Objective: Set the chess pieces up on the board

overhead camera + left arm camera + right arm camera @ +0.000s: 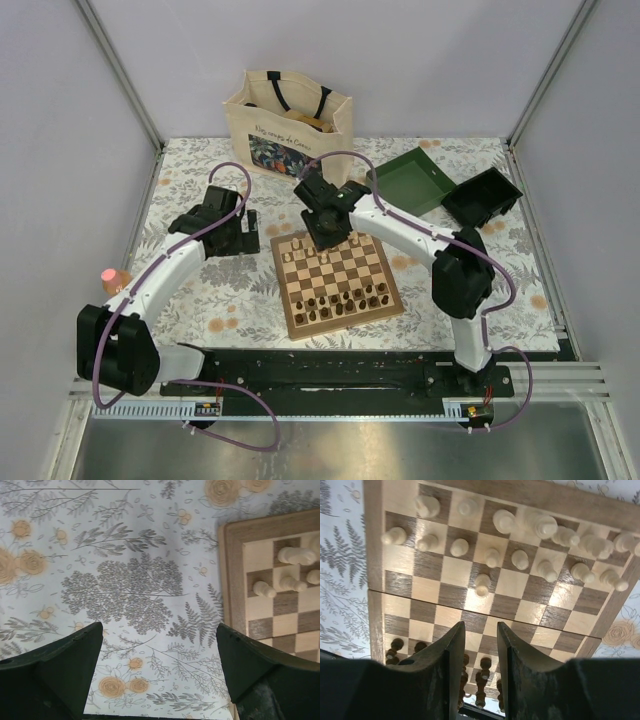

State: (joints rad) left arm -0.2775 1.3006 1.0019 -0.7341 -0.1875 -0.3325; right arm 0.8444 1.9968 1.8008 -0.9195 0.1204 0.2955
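Quick status from my remote seat. The board (pixel 335 280) sits mid-counter, just ahead of the arm bases. The cream pieces (pixel 320 258) are lined up along its 12 o'clock side and the dark pieces (pixel 345 297) along its 6 o'clock side.

The right end effector (pixel 479 627) hangs over the board's 12 o'clock half with its fingers a narrow gap apart and nothing between them. One cream pawn (pixel 482 585) stands a row ahead of the others, just beyond the fingertips. My guess is that's why I'm parked here, either done with it or lining up on it.

The left end effector (pixel 159 630) is spread wide and empty over bare counter (pixel 230 300) at the board's 9 o'clock, which keeps it out of the right arm's way.

The counter has a floral cloth on it. There's a tote bag (pixel 288 125) at 12 o'clock, and a green box (pixel 412 180) and a black box (pixel 482 195) around 2. Plain pale walls (pixel 400 60) all round.
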